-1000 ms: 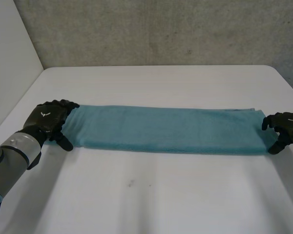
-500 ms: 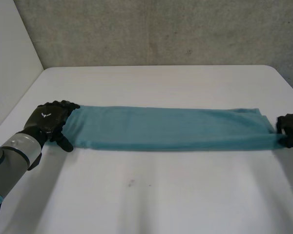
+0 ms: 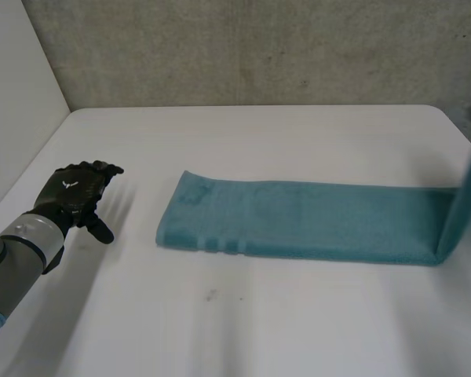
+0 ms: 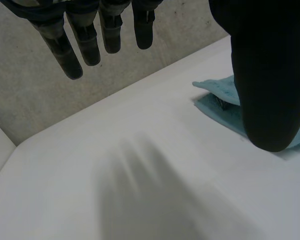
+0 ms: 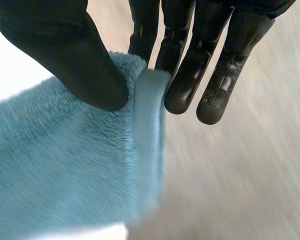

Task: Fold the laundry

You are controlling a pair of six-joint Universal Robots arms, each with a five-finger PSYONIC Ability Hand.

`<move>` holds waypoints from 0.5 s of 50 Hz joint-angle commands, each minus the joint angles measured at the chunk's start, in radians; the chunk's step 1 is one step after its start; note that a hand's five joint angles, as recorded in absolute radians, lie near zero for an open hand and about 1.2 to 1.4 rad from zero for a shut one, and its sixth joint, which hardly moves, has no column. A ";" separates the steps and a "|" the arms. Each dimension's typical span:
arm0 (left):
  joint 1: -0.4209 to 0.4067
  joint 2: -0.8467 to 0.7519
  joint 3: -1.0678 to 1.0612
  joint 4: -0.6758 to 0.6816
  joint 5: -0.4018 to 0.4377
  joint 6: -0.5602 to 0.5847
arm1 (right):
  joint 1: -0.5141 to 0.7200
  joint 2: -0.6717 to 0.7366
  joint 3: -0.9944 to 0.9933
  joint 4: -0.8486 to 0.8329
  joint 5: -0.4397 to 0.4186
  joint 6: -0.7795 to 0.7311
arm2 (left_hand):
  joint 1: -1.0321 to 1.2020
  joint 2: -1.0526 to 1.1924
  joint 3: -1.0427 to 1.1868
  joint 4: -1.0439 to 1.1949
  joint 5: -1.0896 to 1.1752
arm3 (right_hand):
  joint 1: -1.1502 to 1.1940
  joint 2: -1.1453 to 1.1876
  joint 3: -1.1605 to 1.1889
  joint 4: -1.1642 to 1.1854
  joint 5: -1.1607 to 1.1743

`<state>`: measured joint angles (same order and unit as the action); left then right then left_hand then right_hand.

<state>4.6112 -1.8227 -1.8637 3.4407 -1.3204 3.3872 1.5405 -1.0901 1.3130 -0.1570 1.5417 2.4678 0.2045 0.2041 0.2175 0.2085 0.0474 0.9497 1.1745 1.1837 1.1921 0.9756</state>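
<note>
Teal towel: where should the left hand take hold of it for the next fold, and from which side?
Probably the short edge nearest the left hand, approached from that hand's side, low along the table, thumb sliding under. That end of the towel lies flat and free, while the right hand pinches the far end raised.

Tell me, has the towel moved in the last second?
Yes. The towel has slid toward the right side of the table, away from the left hand, and the right hand has lifted its end.
</note>
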 commanded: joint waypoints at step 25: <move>-0.021 0.011 0.000 -0.002 0.006 0.001 | 0.844 0.299 -0.265 -0.118 -0.046 0.109 | -0.020 -0.020 -0.033 -0.024 -0.038 | -0.775 -1.000 -1.009 -1.018 -0.976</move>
<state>4.6009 -1.8114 -1.8744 3.4385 -1.3203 3.3887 2.4210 -0.6741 1.0194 -0.2859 1.4004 2.4968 0.2045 0.2041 0.2175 0.2085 0.0474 0.3165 0.4274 0.4398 0.4424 0.2744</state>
